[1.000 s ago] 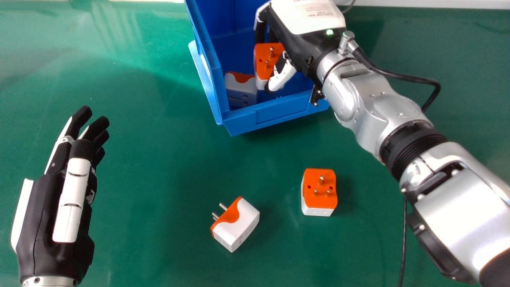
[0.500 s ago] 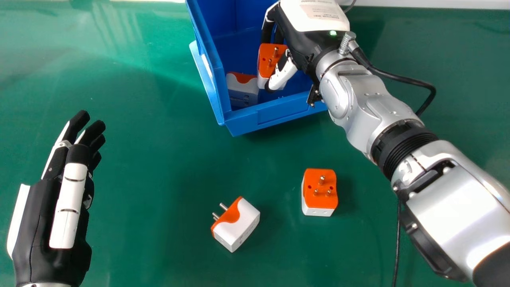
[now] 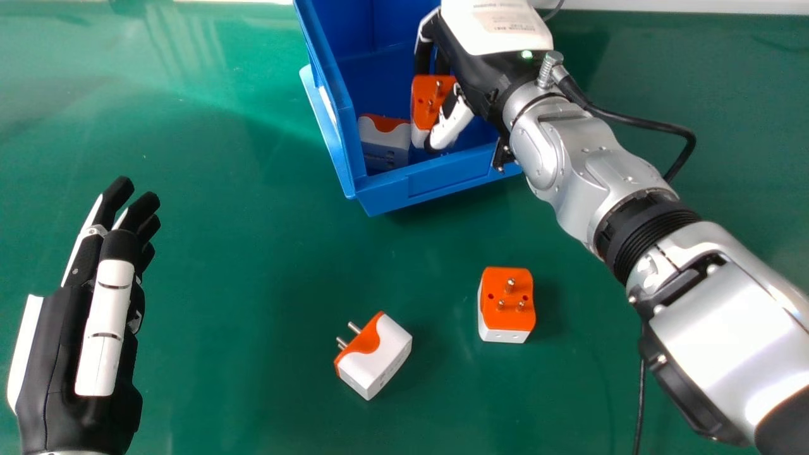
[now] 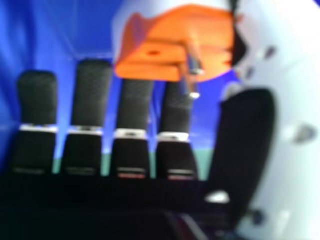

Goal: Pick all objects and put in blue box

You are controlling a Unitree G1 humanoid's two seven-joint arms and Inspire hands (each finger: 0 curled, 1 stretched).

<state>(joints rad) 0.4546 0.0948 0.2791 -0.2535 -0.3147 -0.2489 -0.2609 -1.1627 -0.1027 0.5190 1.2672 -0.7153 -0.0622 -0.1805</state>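
Right robot hand [image 3: 477, 66]: inside the blue box [image 3: 404, 186], thumb and fingers pinching an orange-and-white plug adapter [image 3: 426, 101]. Held adapter sits at the fingertips, prongs exposed; the right hand view shows it between thumb and fingers. Second plug adapter [image 3: 387, 140] lies in the box, just left of the pinched one. Two more on the desk [image 3: 253, 284], outside the box, robot's side of the right hand: prongs-up adapter [image 3: 507, 300]; tilted adapter [image 3: 379, 357], farther left. Left robot hand [image 3: 72, 354]: well apart, over the desk, fingers extended.

It seems to be a lab or workshop, from the green counter [image 3: 253, 284], box [image 3: 442, 180], metal arm [image 3: 569, 158] and cable [image 3: 644, 124].
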